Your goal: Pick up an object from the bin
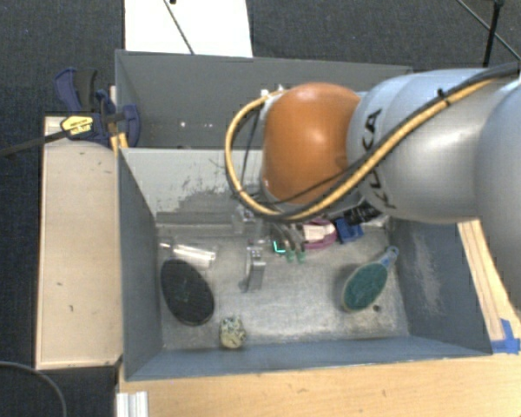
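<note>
gripper (255, 268) was down low over the bare middle of the bin (139, 259), and i couldn't tell how wide it stood or whether it had anything. nearest lay a clear tube (191, 253) and a black oval pad (187, 292) toward the view's left, a green brush (363, 287) off right, a small crumpled ball (233, 332) by the front wall
</note>
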`<state>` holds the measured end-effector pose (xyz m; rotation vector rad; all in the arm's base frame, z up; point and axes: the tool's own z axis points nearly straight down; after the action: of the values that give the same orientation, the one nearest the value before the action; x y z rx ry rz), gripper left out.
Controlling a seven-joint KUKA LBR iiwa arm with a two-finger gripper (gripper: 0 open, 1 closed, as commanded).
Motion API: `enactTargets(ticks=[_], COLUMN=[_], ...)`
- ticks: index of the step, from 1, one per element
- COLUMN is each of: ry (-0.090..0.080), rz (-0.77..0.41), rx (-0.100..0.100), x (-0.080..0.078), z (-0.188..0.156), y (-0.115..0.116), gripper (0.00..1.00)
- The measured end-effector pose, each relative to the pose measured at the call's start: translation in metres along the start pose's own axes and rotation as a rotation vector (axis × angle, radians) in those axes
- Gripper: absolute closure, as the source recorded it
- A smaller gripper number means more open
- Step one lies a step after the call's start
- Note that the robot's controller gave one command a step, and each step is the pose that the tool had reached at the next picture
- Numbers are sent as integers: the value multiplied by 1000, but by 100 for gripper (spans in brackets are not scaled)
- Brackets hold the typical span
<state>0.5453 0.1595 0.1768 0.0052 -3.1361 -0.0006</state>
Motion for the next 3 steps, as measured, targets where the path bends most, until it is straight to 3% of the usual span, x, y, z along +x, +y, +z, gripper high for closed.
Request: enactTargets(ticks=[1,2,3], ry=[-2,-21,-12], rz=[-326,-938,-930], rx=[-1,-3,-2], x=[45,57,59], z=[58,103,104], y=[69,71,69], gripper=[0,0,100])
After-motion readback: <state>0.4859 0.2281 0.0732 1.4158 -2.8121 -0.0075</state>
